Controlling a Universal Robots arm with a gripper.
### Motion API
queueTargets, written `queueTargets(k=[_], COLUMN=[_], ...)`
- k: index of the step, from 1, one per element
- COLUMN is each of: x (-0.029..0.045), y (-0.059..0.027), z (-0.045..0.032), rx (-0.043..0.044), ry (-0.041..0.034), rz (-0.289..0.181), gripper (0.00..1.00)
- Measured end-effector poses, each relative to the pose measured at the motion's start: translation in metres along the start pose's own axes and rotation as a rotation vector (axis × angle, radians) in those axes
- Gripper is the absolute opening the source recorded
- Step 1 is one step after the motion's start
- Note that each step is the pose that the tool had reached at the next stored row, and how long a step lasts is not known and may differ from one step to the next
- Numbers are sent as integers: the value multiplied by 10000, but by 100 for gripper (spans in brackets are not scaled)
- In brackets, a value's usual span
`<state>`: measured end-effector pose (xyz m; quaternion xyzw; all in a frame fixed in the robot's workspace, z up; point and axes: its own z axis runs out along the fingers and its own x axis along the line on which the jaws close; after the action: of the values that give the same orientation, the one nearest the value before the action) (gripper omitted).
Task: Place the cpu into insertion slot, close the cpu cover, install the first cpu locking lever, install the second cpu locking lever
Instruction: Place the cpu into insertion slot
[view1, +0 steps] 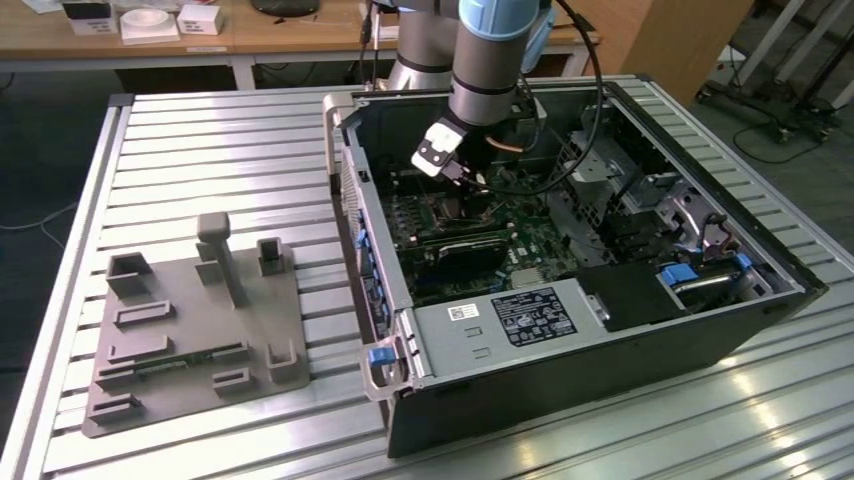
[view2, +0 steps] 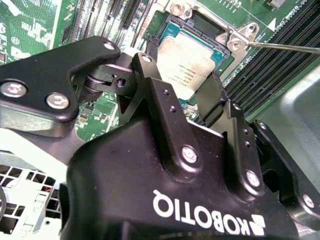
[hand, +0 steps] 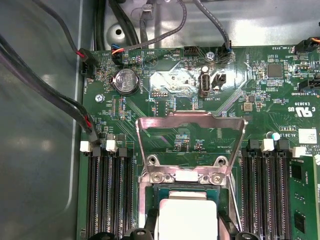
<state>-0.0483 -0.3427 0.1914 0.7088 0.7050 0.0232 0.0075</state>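
Note:
The cpu (view2: 182, 55), a flat square chip with a silvery top, lies at the insertion slot (view2: 202, 22) on the green motherboard. My gripper (view2: 180, 75) straddles it, one black finger against each side. In the first wrist view the cpu (hand: 187, 212) sits between the fingertips (hand: 150, 222), just below the hinge end of the slot (hand: 187, 176). The cpu cover (hand: 190, 118), a thin silver frame, is swung back open over the board. A thin locking lever (view2: 285, 47) sticks out beside the slot. In the exterior view my gripper (view1: 461, 195) reaches down into the open computer case.
Black memory slots (hand: 107, 190) flank the socket on both sides. Cables (hand: 75, 107) run along the case wall. The case walls (view1: 350, 190) surround the arm. A grey fixture plate (view1: 187, 330) lies on the slatted table at the exterior view's left.

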Motion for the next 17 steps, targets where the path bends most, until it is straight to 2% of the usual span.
queueTargets(k=[3,4,14,15,16,17], x=[1,1,1,-1,0,0], y=[1,1,1,0,0,0], z=[4,4,-8,-11,-10,-10], rx=[-8,-5,-1,3,2,2], ry=[11,10,4,-2,-1,0], rz=[-1,-1,1,0,1,1], gripper=[55,61,61,60,55,55])
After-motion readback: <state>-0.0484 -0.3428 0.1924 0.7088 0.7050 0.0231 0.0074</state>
